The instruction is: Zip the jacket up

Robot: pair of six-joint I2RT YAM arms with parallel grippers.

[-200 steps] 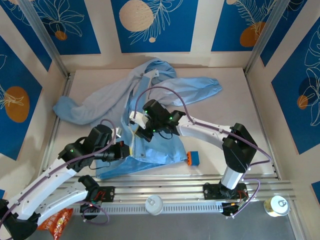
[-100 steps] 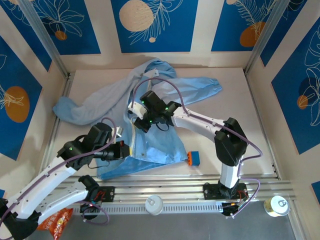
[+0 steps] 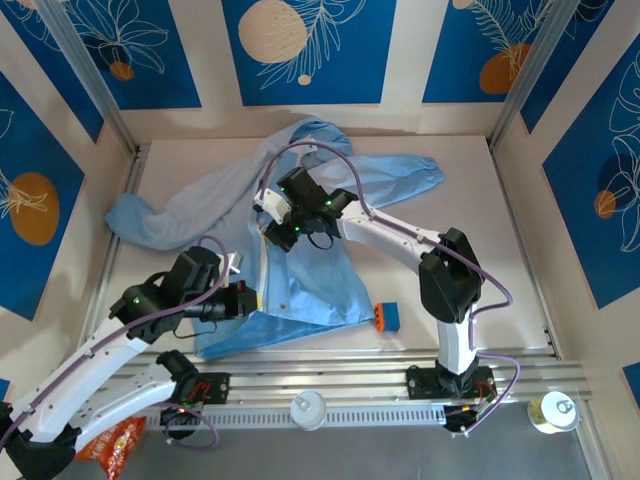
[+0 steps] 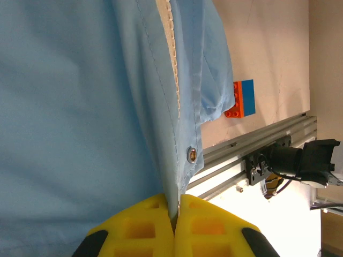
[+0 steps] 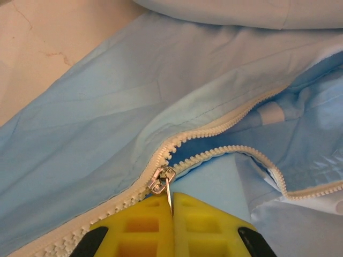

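The light-blue jacket (image 3: pixel 320 290) lies spread over the middle and left of the tabletop (image 3: pixel 470 230), its hood toward the far wall and one sleeve reaching right. Its whitish zipper (image 5: pixel 225 124) is joined on the near side of the slider (image 5: pixel 159 181). Past the slider the two rows of teeth part and curve away to the right.

The right claw (image 5: pixel 171 201) sits over the upper chest of the jacket in the top view (image 3: pixel 275 225). Its yellow fingers are pressed together on the thin metal pull tab (image 5: pixel 168 191).

The left claw (image 4: pixel 172 206) is down at the jacket's near edge (image 3: pixel 250 300). It is closed tight on the fabric's edge, just beside a round metal snap (image 4: pixel 191 155).

An orange-and-blue toy brick (image 3: pixel 388 317) rests on the tabletop just beside the jacket's lower right corner.
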